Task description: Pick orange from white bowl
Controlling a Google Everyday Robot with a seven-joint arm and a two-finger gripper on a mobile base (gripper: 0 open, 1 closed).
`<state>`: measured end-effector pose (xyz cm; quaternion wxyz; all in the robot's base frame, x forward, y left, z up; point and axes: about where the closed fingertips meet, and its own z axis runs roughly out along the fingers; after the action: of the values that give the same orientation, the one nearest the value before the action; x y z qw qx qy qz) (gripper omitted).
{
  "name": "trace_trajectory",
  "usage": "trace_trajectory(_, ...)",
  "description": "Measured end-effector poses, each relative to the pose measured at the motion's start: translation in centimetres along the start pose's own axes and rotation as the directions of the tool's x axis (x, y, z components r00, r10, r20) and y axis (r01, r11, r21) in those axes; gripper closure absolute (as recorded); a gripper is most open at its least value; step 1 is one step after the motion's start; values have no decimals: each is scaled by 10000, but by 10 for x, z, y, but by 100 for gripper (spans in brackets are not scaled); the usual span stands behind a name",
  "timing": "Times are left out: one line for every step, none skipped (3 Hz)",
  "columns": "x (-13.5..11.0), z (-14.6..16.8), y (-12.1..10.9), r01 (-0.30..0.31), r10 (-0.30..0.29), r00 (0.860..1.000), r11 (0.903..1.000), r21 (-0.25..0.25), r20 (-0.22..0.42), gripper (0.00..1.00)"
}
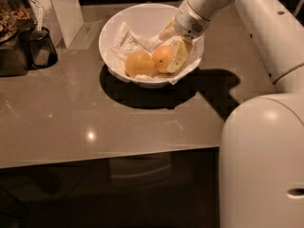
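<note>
Camera view: the white bowl (108, 38) sits on the worktop (142, 125), lined with a white napkin (124, 42). Inside it lie the orange (161, 58) and, touching its left side, a paler orange (139, 64). The tool (170, 51) is down inside the bowl, jaws spread wide, one pale finger against the orange's right side. Nothing is gripped. I judge the reach done; closing and lifting are left.

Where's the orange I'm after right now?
In the camera view, the orange sits in the right part of the white bowl, next to the paler orange on its left, with the tool reaching in at its right side.
</note>
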<state>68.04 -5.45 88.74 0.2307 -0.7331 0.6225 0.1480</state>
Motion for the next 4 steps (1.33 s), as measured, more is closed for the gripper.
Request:
trace_trajectory(11, 11, -1, -192, 194, 9998, 9996, -211, 74, 35)
trace_trajectory(23, 20, 2, -432, 438, 9989, 9982, -410, 135, 57)
trace_trajectory(25, 22, 3, -466, 475, 9987, 9978, -480, 162, 79)
trace_trajectory(27, 18, 8, -616, 622, 9980, 9970, -460, 112, 100)
